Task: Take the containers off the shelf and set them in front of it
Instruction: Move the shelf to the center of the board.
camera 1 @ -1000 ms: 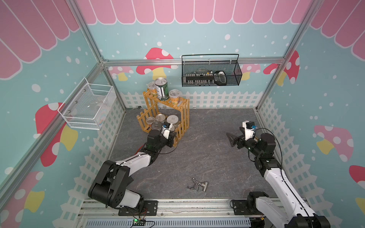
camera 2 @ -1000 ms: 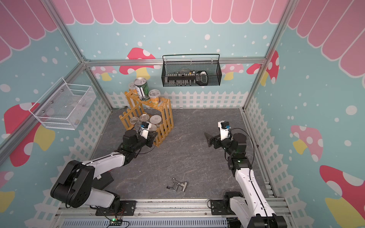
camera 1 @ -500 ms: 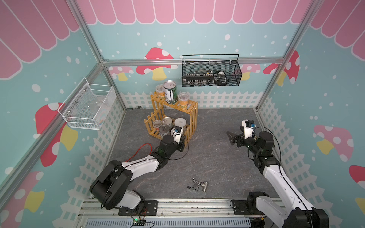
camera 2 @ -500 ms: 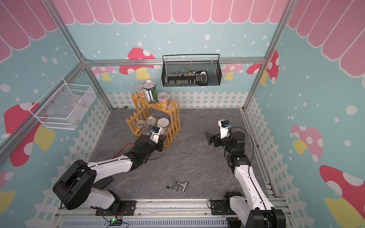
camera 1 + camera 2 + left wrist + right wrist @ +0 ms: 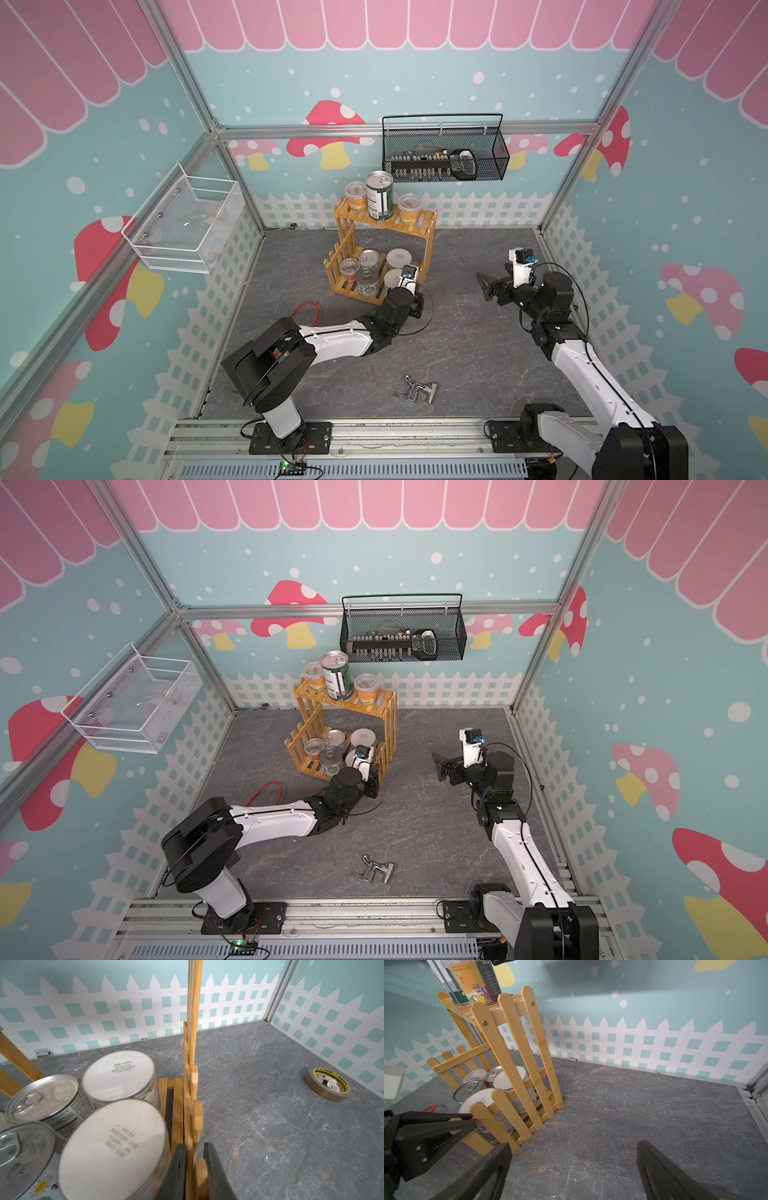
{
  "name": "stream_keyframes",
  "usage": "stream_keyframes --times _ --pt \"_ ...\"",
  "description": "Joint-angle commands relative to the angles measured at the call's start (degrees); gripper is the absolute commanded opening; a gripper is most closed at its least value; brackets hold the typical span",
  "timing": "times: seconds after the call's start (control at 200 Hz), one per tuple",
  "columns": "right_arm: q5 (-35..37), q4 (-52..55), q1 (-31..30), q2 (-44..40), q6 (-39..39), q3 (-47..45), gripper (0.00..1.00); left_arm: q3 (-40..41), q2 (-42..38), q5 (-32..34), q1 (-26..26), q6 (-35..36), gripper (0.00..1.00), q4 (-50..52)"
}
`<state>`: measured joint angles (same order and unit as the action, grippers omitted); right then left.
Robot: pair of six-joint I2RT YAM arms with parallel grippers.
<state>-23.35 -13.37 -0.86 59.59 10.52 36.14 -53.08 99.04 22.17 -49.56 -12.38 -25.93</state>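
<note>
The honey-yellow two-tier slatted wooden shelf (image 5: 386, 226) is dragged rightward, its side slat pinched by the narrow left hand (image 5: 194, 1148). No small cylindrical containers (image 5: 379, 195) are unloaded yet; the right hand (image 5: 573, 1147) is held wide.

Grey floor (image 5: 457, 340): shelf (image 5: 429, 241), tape roll (image 5: 328, 1096)

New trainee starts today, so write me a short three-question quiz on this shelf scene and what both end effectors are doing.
1. True or false: the right end effector is open and holds nothing.
2. What is the left end effector shut on? A) a white-lidded jar B) a side slat of the shelf C) the tape roll
3. How many containers stand on the top tier?

Key: 1 true; 2 B; 3 three.
</note>
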Motion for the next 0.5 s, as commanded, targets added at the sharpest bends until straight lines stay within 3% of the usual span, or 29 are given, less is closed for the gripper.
stream_keyframes --times 0.0,0.28,0.495 --pt "2.5 -1.7 -0.5 0.1 1.9 0.1 0.99 -4.6 2.5 -1.6 -2.8 -7.0 0.07 -1.5" --pt "4.1 -2.1 -0.5 0.4 2.2 -0.4 0.99 -12.1 8.2 1.1 -6.2 -8.1 0.09 0.6" --pt "3.5 -2.1 -0.5 0.6 2.1 -0.6 0.99 -12.6 7.8 0.5 -6.3 -7.1 0.24 0.2"
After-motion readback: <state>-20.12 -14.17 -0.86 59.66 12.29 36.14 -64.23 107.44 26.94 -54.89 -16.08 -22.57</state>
